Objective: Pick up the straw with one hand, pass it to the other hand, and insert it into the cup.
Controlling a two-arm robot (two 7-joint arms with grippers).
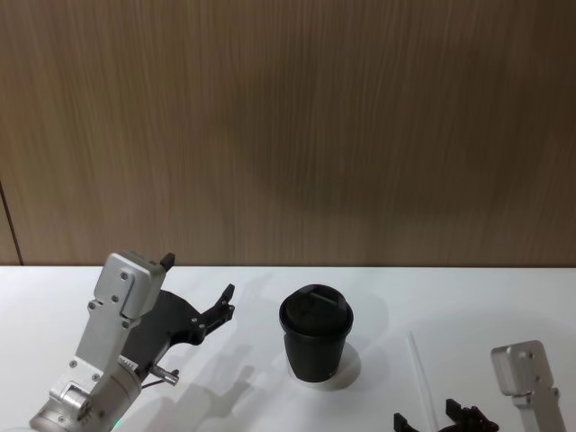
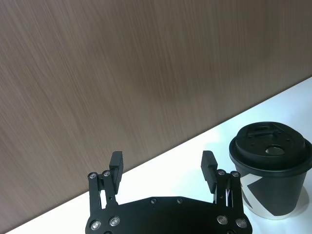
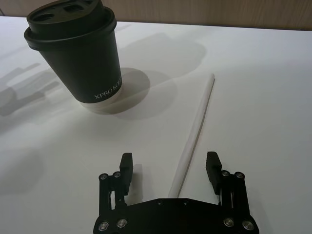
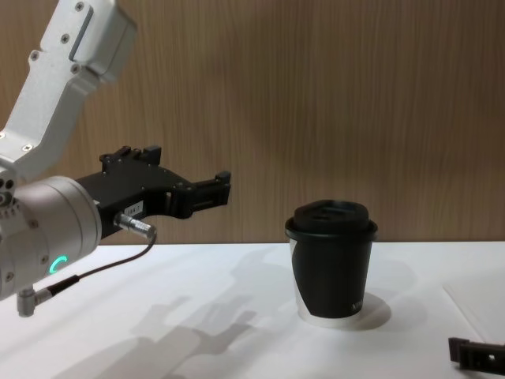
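Note:
The white straw (image 3: 196, 127) lies flat on the white table, to the right of the cup (image 1: 315, 337) in the head view (image 1: 420, 367). My right gripper (image 3: 169, 158) is open just over the straw's near end, with one finger on each side and no contact. It shows at the head view's lower edge (image 1: 436, 419) and the chest view's lower right corner (image 4: 476, 354). The black lidded cup (image 3: 78, 53) stands upright mid-table (image 4: 331, 264). My left gripper (image 1: 200, 277) hangs open and empty in the air to the left of the cup (image 2: 270, 170), fingers pointing forward (image 2: 162, 161) (image 4: 213, 188).
A wood-panelled wall (image 1: 288, 126) rises right behind the white table (image 1: 504, 297). Bare table surface lies on both sides of the cup. A black cable (image 4: 102, 268) loops under my left wrist.

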